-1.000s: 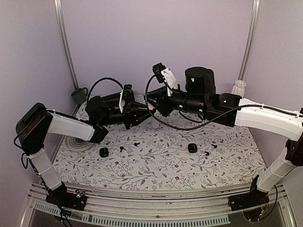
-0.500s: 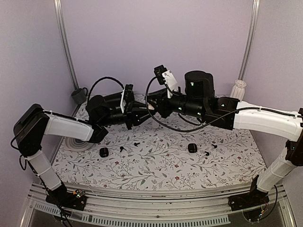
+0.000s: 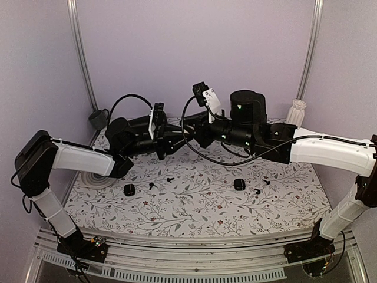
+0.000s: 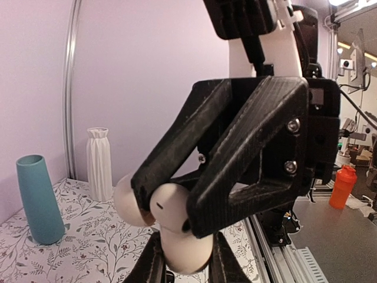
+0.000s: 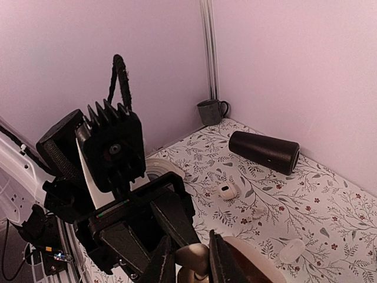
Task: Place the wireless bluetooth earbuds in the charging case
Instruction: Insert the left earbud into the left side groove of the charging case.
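Aloft: the left gripper (image 4: 184, 262) and the right gripper (image 5: 188, 262) are meeting tip to tip above the far middle of the table (image 3: 194, 212).
Left grip: the left gripper is clenching, its two fingers pinching the lower end of a white case (image 4: 177, 236).
Right grip: the right gripper is clamping too. Its black fingers (image 4: 235, 177) are holding a white bud at the same white case.
Held thing: the white case is hanging in the air between the two grippers, not touching the table.
Black cases: one (image 3: 129, 189) is lying near left and the other (image 3: 239, 184) is lying right of middle — well apart from each other.
Black buds: two (image 3: 152, 186) (image 3: 170, 178) are lying just right of the left case, and two more (image 3: 257, 191) (image 3: 266, 182) are lying just right of the right case.
White buds: two (image 5: 256, 212) (image 5: 291, 250) are lying on the patterned cloth, as the right wrist view is showing. A small white item (image 5: 226, 190) is lying near them — possibly another case.
Black cone (image 5: 264, 151): lying on its side close to the far wall.
Mug (image 3: 98, 119): standing in the far left corner.
White vase (image 3: 296, 111): standing upright at far right.
Teal vase (image 4: 38, 200): standing upright near the white vase, apart from it.
Disc (image 3: 97, 177): lying flat at the left edge, under the left arm.
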You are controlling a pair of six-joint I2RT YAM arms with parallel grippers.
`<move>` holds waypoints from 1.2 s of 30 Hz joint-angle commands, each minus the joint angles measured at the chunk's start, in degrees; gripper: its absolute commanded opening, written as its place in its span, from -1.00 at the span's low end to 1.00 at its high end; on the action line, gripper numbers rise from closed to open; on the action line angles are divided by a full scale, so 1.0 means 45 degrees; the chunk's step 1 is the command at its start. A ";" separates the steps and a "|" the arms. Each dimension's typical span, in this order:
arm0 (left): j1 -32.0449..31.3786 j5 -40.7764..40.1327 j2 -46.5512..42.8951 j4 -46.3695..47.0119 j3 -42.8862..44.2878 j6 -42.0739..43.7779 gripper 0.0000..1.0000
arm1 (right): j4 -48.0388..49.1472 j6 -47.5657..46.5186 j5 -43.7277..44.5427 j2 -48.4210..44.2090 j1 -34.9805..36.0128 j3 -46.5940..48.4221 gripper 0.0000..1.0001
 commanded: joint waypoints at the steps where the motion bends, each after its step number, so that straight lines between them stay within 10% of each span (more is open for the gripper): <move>1: -0.0148 -0.0588 -0.0585 0.0215 -0.0051 0.0498 -1.00 | -0.0057 0.0272 0.0071 -0.0250 0.0048 -0.0222 -0.64; 36: -0.0138 -0.1178 -0.0904 -0.0608 -0.0226 0.1600 -1.00 | -0.1833 0.1450 0.1264 -0.1020 0.0029 0.0934 -0.06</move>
